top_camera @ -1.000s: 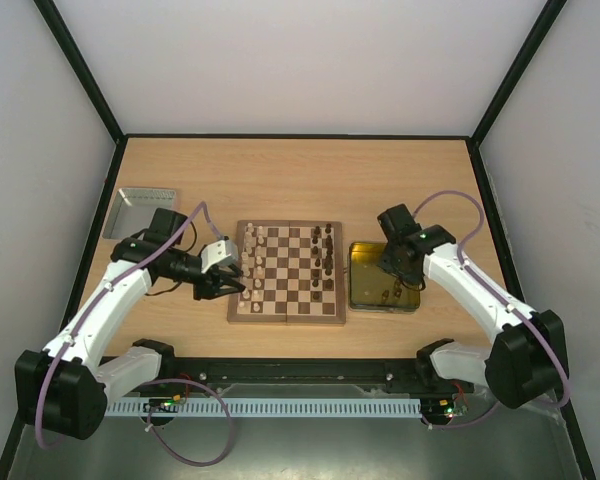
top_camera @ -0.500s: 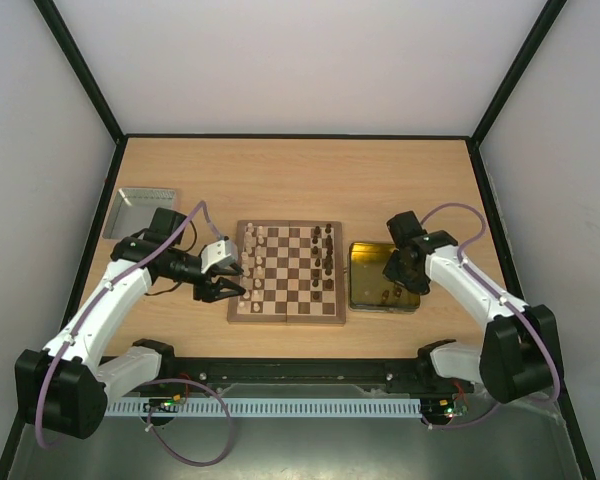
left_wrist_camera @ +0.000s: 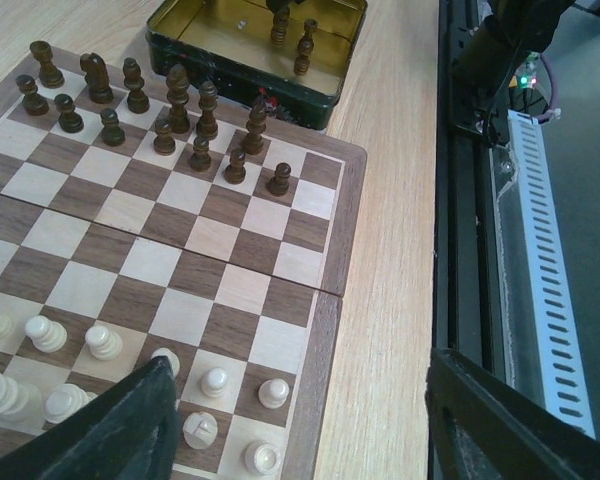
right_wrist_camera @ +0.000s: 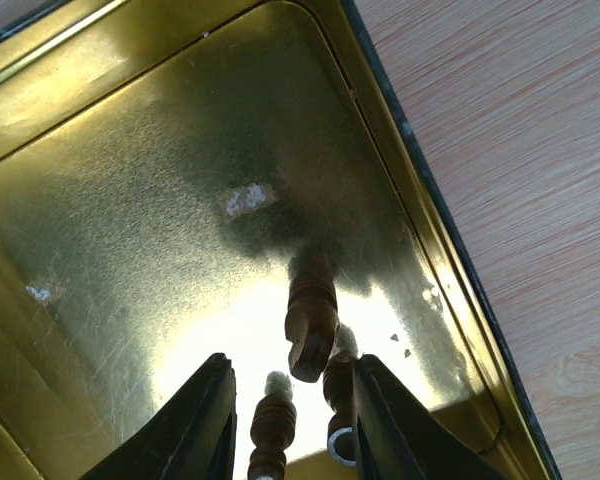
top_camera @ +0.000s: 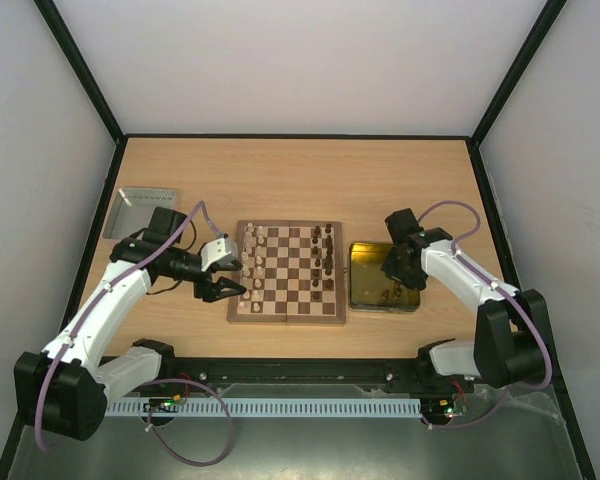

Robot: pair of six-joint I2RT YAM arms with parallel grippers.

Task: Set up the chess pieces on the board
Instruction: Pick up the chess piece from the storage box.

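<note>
1. Table (top_camera: pixel 300 180): a pale, matte wood-grain top that carries everything else.
2. Board (top_camera: pixel 290 270): square and wooden, with dark-brown and cream checks inside a brown frame and a fold seam across its middle. It lies flat at the table's centre, between the two arms.
3. Gold tin (top_camera: pixel 365 275): rectangular with rounded corners. Its floor is shiny, scratched yellow metal and its outer wall is dark. It sits just beside the board's right edge.
4. Silver tray (top_camera: pixel 143 210): shallow, dull grey metal, at the table's far left, well apart from the board.
5. Left gripper (top_camera: pixel 240 280): its black fingers are spread wide over the board's left edge, above the cream rows. Nothing is between them.
6. Right gripper (right_wrist_camera: pixel 290 430): it is lowered into the tin, fingers drawn fairly near each other with dark pieces standing between them. Whether they pinch one cannot be told.
7. Chess pieces (left_wrist_camera: pixel 170 110): tiny turned wood with smooth knobbed tops. Cream ones stand in two rows along the board's left side and dark ones along its right. A few dark ones stand in the tin.
</note>
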